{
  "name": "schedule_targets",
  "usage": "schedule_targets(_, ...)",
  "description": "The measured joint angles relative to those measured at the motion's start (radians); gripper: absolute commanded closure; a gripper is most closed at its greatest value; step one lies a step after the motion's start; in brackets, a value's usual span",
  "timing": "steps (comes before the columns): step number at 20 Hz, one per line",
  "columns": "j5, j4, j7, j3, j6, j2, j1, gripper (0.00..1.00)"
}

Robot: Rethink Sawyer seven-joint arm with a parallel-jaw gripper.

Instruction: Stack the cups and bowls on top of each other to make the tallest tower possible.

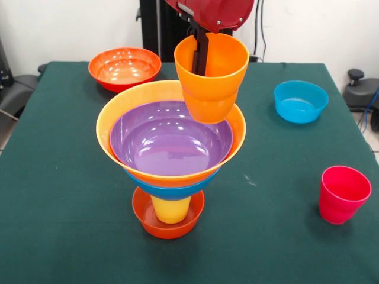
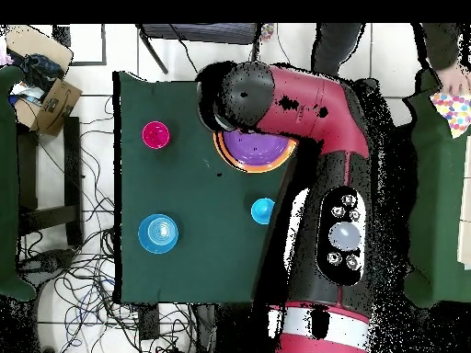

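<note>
Above the far rim of the tower (image 1: 170, 171), the claw (image 1: 201, 53) hangs from the red arm (image 1: 213, 12) with the orange cup (image 1: 211, 77) grasped: one dark finger runs down inside the cup's far wall, so the claw is clenched on that wall. The cup hangs mouth up, its long axis close to upright with a slight lean, and its base sits just over the purple bowl (image 1: 169, 142), toward that bowl's far right edge and not over its middle.

The tower itself stands on the tabletop (image 1: 59, 207): a small red-orange bowl (image 1: 169, 222) at the bottom, a yellow cup (image 1: 170, 210) rising from it, then a blue bowl (image 1: 172, 190), the large light orange bowl (image 1: 118, 127) and the purple bowl nested on top. The overhead view shows the arm covering most of the stack.

By my judgement, the coming move turns on that offset: the purple bowl's centre lies toward the camera and slightly left of the cup's base, so the cup wants shifting that way before it goes down, or it lands on the sloping wall and tips.

Well apart from the tower lie a red-orange bowl (image 1: 124, 68), a teal-blue bowl (image 1: 301, 102) and a pinkish red cup (image 1: 343, 194).
</note>
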Motion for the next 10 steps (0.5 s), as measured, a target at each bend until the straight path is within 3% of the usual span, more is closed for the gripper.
schedule_targets(10, -0.016, 0.0, 0.0, 0.01, 0.0, 0.0, -0.019, 1.0)
